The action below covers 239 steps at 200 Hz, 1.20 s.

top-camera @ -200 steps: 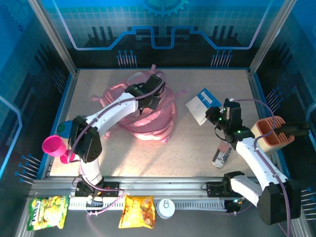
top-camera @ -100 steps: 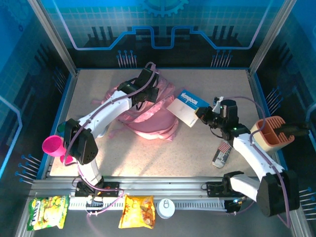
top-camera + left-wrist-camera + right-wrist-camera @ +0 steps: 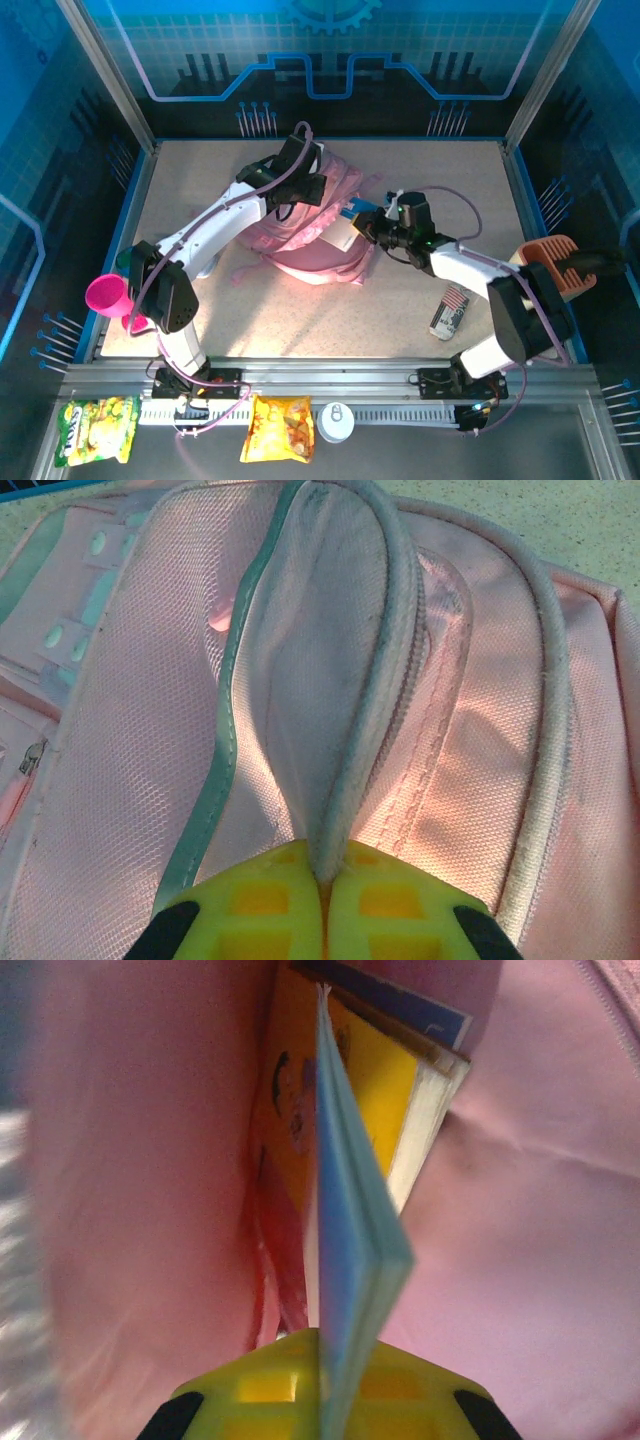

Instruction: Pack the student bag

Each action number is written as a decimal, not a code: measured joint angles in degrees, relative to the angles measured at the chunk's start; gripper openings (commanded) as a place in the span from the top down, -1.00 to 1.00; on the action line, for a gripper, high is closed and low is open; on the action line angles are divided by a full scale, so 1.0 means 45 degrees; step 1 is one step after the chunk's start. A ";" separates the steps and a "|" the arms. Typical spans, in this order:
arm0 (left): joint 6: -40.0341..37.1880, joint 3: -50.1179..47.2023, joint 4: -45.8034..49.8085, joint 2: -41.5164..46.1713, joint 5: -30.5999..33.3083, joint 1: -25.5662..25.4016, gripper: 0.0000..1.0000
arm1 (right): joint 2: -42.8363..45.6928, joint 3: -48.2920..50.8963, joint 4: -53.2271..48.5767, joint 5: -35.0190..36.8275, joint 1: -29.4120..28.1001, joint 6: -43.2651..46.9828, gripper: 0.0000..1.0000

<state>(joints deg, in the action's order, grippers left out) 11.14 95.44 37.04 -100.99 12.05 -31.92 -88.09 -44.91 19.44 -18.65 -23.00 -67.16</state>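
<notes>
The backpack (image 3: 120,740) is pink woven cloth with a fine mesh texture, matt. Its edge piping (image 3: 370,680) is greyish, coarser, slightly fuzzy. The left gripper (image 3: 322,890) is smooth yellow plastic. The book (image 3: 350,1220) has paper pages and a smooth blue cover with a faint sheen. The table (image 3: 200,180) is speckled, matt; the cup (image 3: 105,295) is glossy pink plastic.

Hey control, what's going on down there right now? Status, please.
Left tool shut on rim of student bag, holding it open. Right tool shut on blue book, inside the bag. Yellow book already in there, alongside.
</notes>
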 measured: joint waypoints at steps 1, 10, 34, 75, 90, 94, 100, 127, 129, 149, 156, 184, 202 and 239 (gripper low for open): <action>0.0000 0.0000 0.0000 0.0000 0.0000 0.0000 1.00 | -0.0044 -0.0019 0.0019 0.0034 -0.0010 -0.0005 1.00; 0.0015 0.0000 0.0005 0.0005 -0.0024 0.0000 1.00 | -0.0520 -0.0214 0.0146 0.0311 -0.0131 -0.0160 1.00; 0.0131 0.0000 0.0010 0.0024 -0.0039 0.0000 1.00 | -0.1690 -0.1064 0.0073 0.1413 -0.0690 -0.0340 1.00; 0.0136 0.0000 0.0102 0.0369 -0.0029 0.0039 1.00 | -0.4133 -0.3118 0.0685 0.2147 -0.1409 -0.1166 1.00; 0.0180 0.0000 0.0175 0.0593 -0.0029 0.0063 1.00 | -0.4818 -0.3628 0.0699 0.2249 -0.1506 -0.1341 0.99; 0.0185 0.0000 0.0189 0.0651 -0.0029 0.0068 1.00 | -0.4945 -0.3740 0.0685 0.2273 -0.1540 -0.1379 0.98; 0.0189 0.0000 0.0228 0.0724 -0.0029 0.0073 1.00 | -0.5115 -0.3905 0.0675 0.2297 -0.1574 -0.1423 0.97; 0.0223 0.0000 0.0364 0.0908 -0.0034 0.0092 1.00 | -0.5382 -0.4337 0.0729 0.2297 -0.1807 -0.1569 0.92; 0.0223 0.0000 0.0374 0.0908 -0.0034 0.0092 1.00 | -0.5382 -0.4337 0.0743 0.2293 -0.1817 -0.1583 0.92; 0.0223 0.0000 0.0374 0.0908 -0.0034 0.0097 1.00 | -0.5382 -0.4352 0.0787 0.2254 -0.1889 -0.1710 0.86; 0.0223 0.0000 0.0369 0.0908 -0.0034 0.0097 1.00 | -0.5387 -0.4352 0.0787 0.2244 -0.1889 -0.1753 0.78; 0.0228 0.0000 0.0369 0.0908 -0.0034 0.0097 1.00 | -0.5382 -0.4352 0.0641 0.2137 -0.1885 -0.1875 0.37; 0.0228 0.0000 0.0369 0.0908 -0.0039 0.0131 1.00 | -0.5251 -0.4231 0.0593 0.2040 -0.1880 -0.1763 0.07; 0.0413 0.0000 0.0359 0.0908 -0.0117 0.0228 1.00 | -0.3512 -0.2730 0.0306 0.2050 -0.1739 -0.1613 -0.22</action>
<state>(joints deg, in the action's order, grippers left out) 12.99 95.44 38.65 -96.90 11.53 -30.89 -103.90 -57.19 20.82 -9.43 -30.83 -74.41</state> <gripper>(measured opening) 0.060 0.568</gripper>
